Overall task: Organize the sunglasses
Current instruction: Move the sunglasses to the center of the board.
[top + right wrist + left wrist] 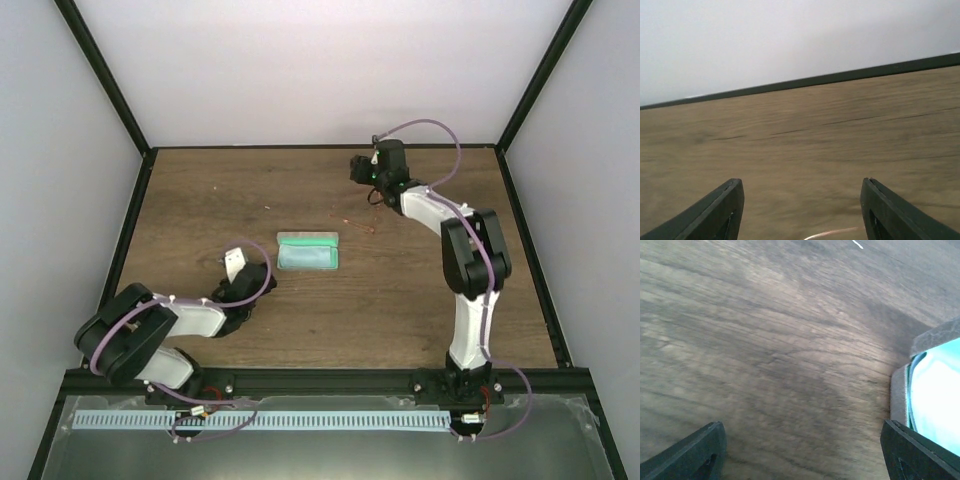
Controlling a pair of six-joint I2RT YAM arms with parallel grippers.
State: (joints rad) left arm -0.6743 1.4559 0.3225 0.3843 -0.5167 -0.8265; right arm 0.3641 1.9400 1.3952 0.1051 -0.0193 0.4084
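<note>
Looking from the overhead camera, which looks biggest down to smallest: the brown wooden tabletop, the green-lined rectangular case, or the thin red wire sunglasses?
1. Brown wooden tabletop, by far.
2. Green-lined rectangular case.
3. Thin red wire sunglasses, only a faint thin line here.

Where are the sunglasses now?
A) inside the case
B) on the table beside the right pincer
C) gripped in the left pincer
B: the sunglasses lie on the table next to the open right pincer, apart from the case.
</note>
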